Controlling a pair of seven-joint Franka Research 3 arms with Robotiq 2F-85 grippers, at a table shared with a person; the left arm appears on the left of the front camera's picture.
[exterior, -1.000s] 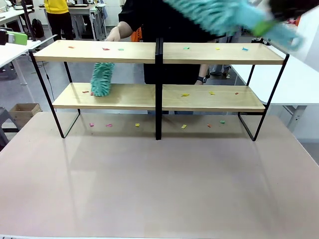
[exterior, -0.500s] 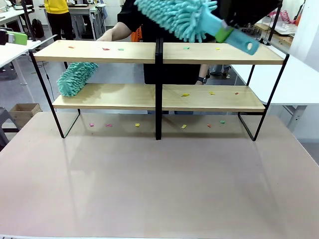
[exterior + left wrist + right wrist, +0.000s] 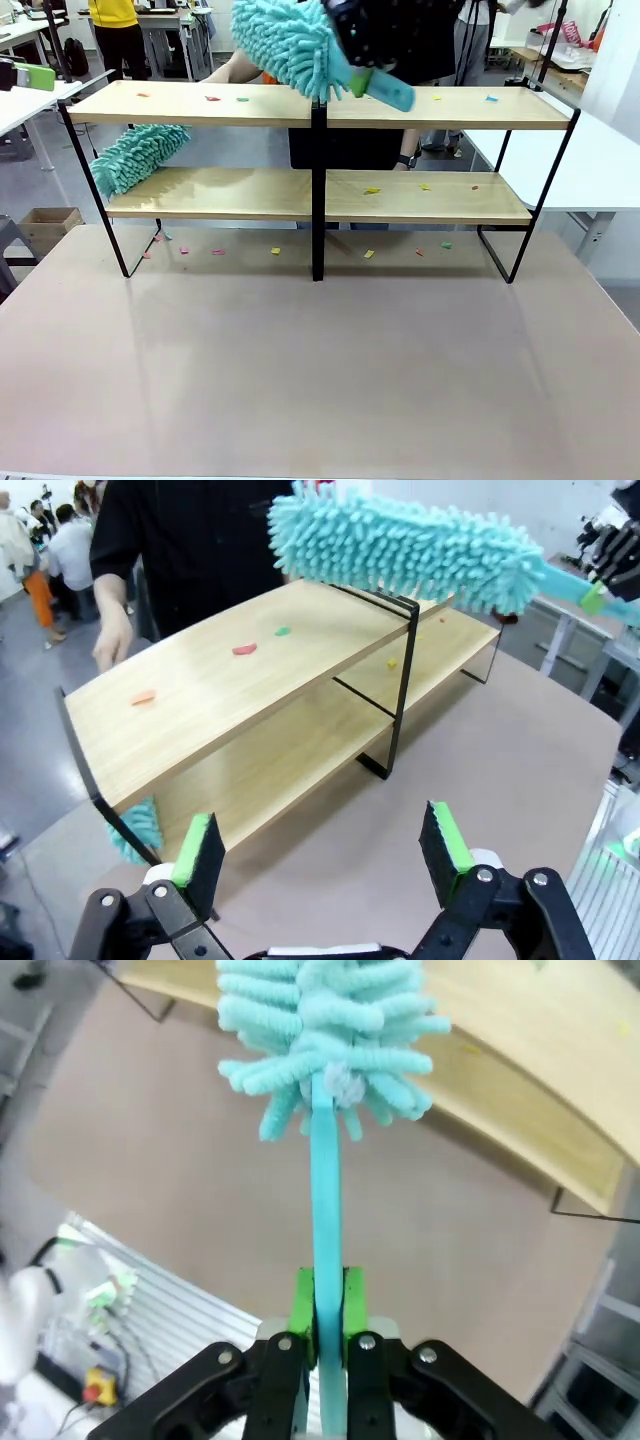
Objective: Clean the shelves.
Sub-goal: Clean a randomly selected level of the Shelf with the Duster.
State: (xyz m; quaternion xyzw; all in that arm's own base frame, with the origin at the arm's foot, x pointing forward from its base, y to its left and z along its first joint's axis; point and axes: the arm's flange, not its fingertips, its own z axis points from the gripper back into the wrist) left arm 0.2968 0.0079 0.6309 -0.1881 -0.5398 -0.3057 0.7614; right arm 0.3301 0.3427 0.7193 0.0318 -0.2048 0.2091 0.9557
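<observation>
Two-tier light-wood shelves [image 3: 200, 104] on a black metal frame are set at the far side of the pinkish-beige surface [image 3: 320, 370]. Right pincer [image 3: 325, 1300] is clamped on the handle of a fluffy teal microfibre duster [image 3: 285, 40], which is held over the top board, apparently not touching. Left pincer [image 3: 322, 842] is held apart, empty.

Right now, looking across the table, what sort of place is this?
Probably a robotics lab or test hall: the black, green-padded right pincer grips a fluffy teal duster, a light wooden two-tier rack stands on a pinkish-beige tabletop, and white work tables stand behind.
</observation>
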